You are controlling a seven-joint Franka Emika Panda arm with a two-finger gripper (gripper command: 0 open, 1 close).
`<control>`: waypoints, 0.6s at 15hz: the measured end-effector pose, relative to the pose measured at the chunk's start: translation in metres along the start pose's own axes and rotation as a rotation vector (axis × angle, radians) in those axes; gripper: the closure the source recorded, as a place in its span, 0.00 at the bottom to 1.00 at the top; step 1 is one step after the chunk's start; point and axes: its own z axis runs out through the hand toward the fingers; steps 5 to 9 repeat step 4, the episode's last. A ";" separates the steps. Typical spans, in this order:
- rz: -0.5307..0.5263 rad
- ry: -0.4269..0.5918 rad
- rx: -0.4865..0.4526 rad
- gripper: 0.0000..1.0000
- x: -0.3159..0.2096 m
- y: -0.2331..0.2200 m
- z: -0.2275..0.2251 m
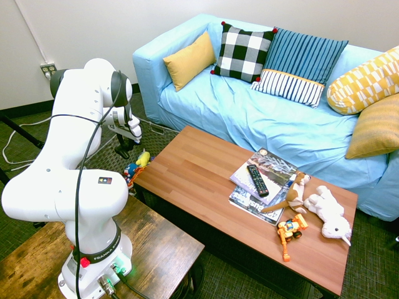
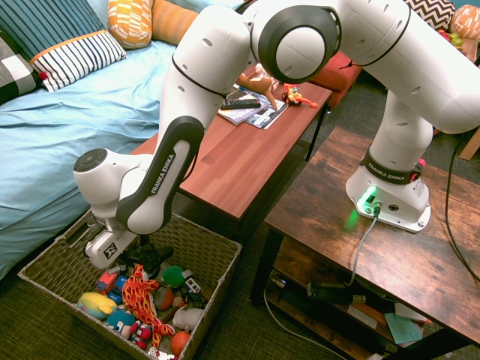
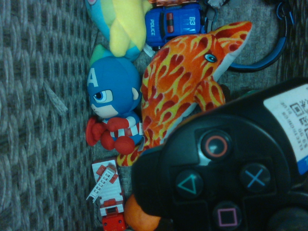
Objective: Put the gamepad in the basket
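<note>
The black gamepad [image 3: 226, 173] fills the near corner of the wrist view, its circle, triangle, cross and square buttons showing. In the second exterior view my gripper [image 2: 139, 253] is down inside the woven basket [image 2: 217, 251], shut on the gamepad [image 2: 152, 256], which hangs just above the toys. The basket lies on the floor beside the sofa, off the end of the coffee table. In the first exterior view the gripper [image 1: 123, 149] reaches down beyond the table's end, and the gamepad is hard to make out there.
Toys lie in the basket: an orange flame-patterned dolphin [image 3: 187, 82], a blue hero plush [image 3: 113, 96], a police car [image 3: 173, 24] and a fire truck [image 3: 108, 192]. The coffee table [image 2: 225, 172] stands beside it, with a TV remote [image 1: 257, 179] on magazines.
</note>
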 end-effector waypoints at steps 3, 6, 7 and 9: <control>-0.003 -0.003 -0.008 0.00 -0.003 -0.007 0.000; -0.002 -0.005 -0.009 0.00 -0.004 -0.008 0.000; -0.002 -0.005 -0.009 0.00 -0.004 -0.008 0.000; -0.002 -0.005 -0.009 0.00 -0.004 -0.008 0.000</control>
